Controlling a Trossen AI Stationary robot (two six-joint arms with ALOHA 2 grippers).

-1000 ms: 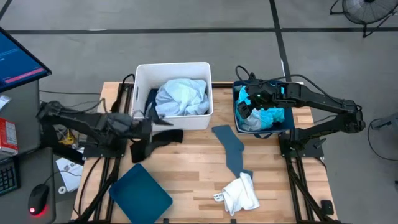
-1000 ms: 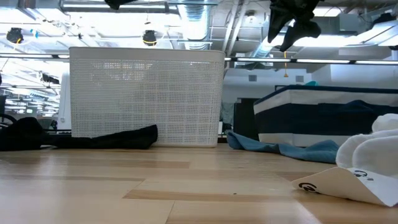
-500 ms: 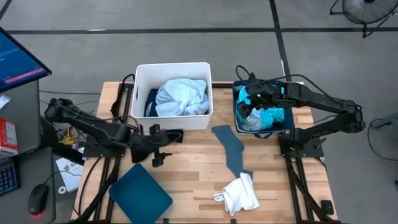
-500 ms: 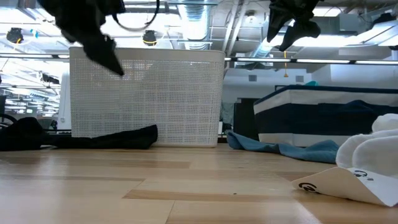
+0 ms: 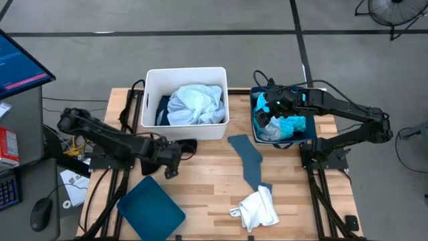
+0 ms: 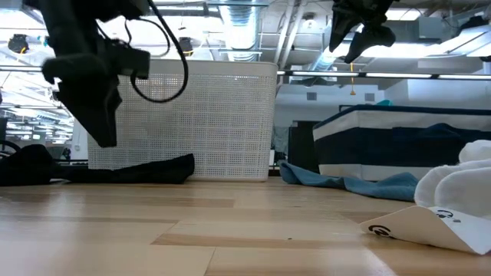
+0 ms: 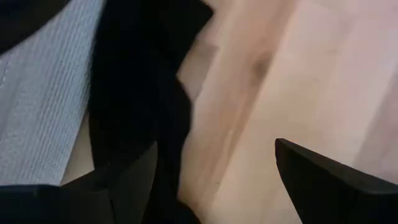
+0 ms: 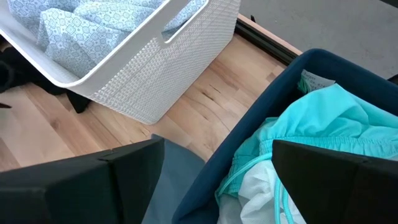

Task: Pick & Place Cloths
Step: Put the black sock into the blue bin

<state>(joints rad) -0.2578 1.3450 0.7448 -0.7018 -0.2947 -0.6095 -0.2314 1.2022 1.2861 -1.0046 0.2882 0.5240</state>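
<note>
From above, the white plastic bin point(image 5: 186, 104) stands at the far middle of the table point(image 5: 207, 184) and holds a heaped pale blue cloth point(image 5: 195, 104) with a navy cloth point(image 5: 162, 109) at its left wall. To its right, the dark teal tub point(image 5: 284, 120) is filled with turquoise cloths point(image 5: 289, 125) over white fabric. The left claw point(image 5: 171, 163) hangs open just in front of the bin, beside a black cloth point(image 5: 182, 146) on the table; the right claw point(image 5: 272, 111) hovers open over the tub. A slate-grey cloth point(image 5: 248, 161), a white cloth point(image 5: 259, 207) and a teal lid point(image 5: 151, 209) lie nearer. At table level, the bin's perforated wall point(image 6: 184, 119) rises behind the black cloth point(image 6: 134, 170). The left wrist view shows black fabric point(image 7: 134, 93) against the bin wall. The right wrist view shows patterned pale blue cloth point(image 8: 87, 25) in the bin and turquoise cloth point(image 8: 323, 124) in the tub.
</note>
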